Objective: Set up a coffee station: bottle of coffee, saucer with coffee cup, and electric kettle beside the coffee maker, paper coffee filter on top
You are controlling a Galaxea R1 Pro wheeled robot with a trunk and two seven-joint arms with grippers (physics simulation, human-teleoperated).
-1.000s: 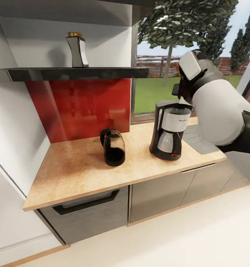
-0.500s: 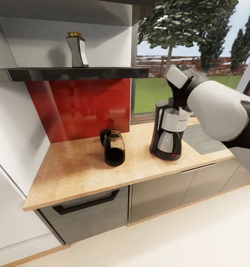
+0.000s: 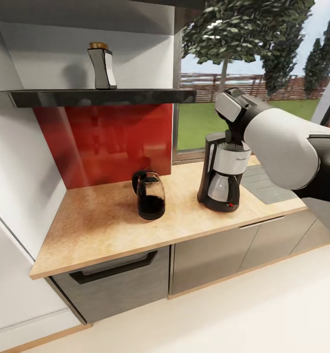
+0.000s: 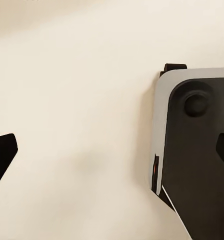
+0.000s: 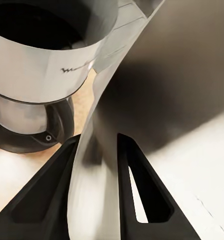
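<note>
The black coffee maker stands on the kitchen countertop, and the dark glass electric kettle stands to its left. The bottle of coffee is upright on the kitchen shelf. My right arm reaches over the machine's top. In the right wrist view my right gripper is shut on the white paper coffee filter, which hangs beside the silver filter basket. My left gripper is open over the pale floor, with nothing between its fingers.
A red backsplash and a window back the counter. The inset sink lies right of the coffee maker. Grey cabinet fronts with a dark drawer handle run below. My own base shows in the left wrist view.
My right arm has swung left, bringing its wrist from right of the coffee maker to above its top. Kettle, bottle and coffee maker have not moved.
</note>
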